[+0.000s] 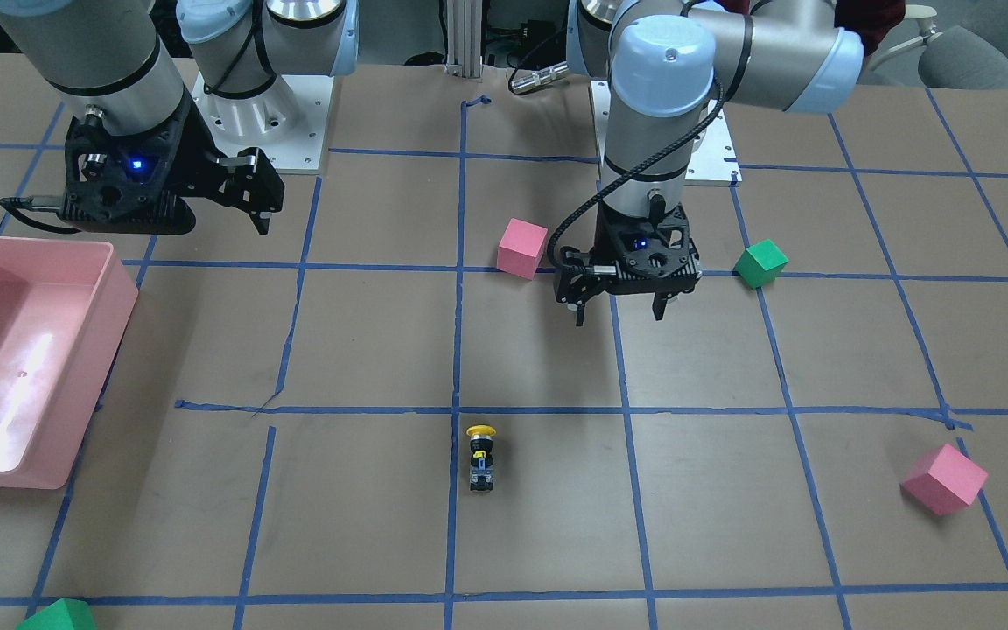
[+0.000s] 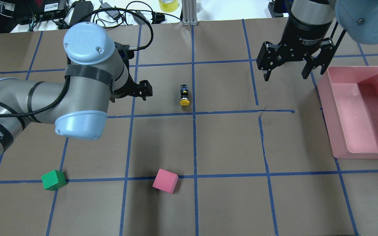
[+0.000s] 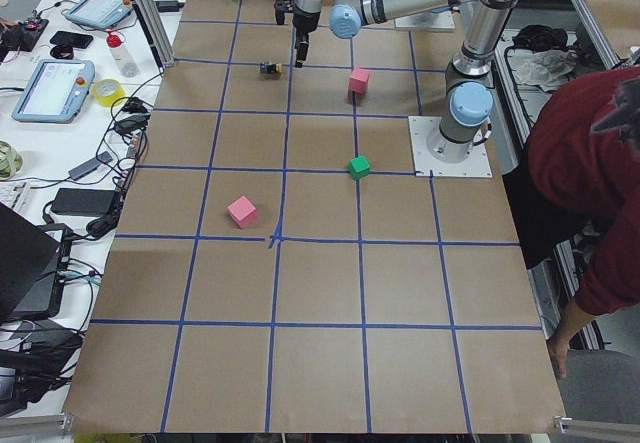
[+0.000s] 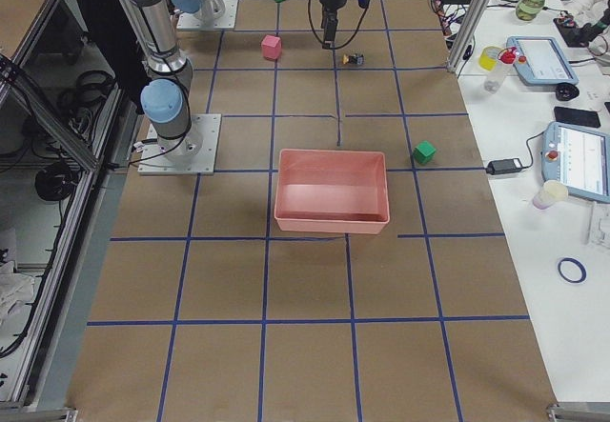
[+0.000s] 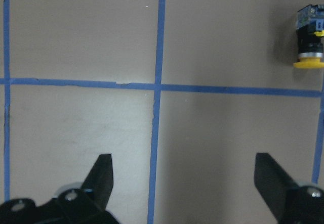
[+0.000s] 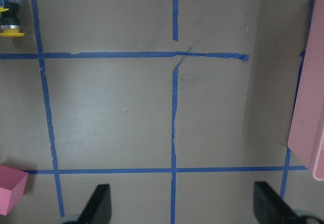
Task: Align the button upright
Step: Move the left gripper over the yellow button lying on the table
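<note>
Counter layout, read from the robot's edge outward.

**Nearest the robot:** a green foam cube and a pink foam cube rest close to a blue tape line. They are well apart from the work and play no part in it.

**Middle ground:** the left claw hangs above the counter and points down. Its fingers are spread wide with nothing between them, which probably prepares it to straddle a small part. The button lies a little beyond it and to one side, just beside a tape line. It is on its side, with the yellow cap turned toward the robot and the grey-blue base away. It is therefore not yet upright, and nothing touches it. The left claw is the closer of the two, so the grasp is likely its job.

**To the robot's right:** the right claw is also parted and empty. It is held high beside the pink bin, apparently parked clear of the work.

**Farthest, at the operators' edge:** a second pink cube and a second green cube.
</note>
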{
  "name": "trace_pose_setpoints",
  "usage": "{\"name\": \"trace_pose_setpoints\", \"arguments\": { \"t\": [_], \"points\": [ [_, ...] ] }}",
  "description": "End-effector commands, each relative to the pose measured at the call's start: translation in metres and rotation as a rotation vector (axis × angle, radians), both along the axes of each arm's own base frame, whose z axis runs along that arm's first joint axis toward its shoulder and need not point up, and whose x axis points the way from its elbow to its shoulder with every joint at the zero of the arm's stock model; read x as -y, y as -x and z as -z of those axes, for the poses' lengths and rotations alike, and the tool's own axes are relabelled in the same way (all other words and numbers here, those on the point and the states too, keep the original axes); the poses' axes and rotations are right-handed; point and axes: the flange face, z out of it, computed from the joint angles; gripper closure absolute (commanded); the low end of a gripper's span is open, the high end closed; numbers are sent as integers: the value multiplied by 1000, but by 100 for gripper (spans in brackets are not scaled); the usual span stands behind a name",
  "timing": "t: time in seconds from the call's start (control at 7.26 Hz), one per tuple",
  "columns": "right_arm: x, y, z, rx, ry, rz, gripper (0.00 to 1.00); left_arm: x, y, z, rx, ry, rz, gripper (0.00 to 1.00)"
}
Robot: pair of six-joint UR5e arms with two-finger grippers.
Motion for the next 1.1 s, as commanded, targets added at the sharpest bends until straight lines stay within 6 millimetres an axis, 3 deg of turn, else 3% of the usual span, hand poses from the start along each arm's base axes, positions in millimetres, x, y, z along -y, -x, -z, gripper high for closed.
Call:
{"name": "trace_pose_setpoints", "arguments": {
  "t": [0.0, 0.55, 0.96],
  "points": [
    [0, 0, 1, -3, -4, -1, 0, -2, 15, 33, -21, 118, 17, 0],
    [0, 2, 1, -9, -5, 3, 0, 12, 55, 89, -56, 237, -17, 2],
    [2, 5, 0, -24, 6, 4, 0, 26, 71, 132, -85, 322, 0, 8]
  ]
}}
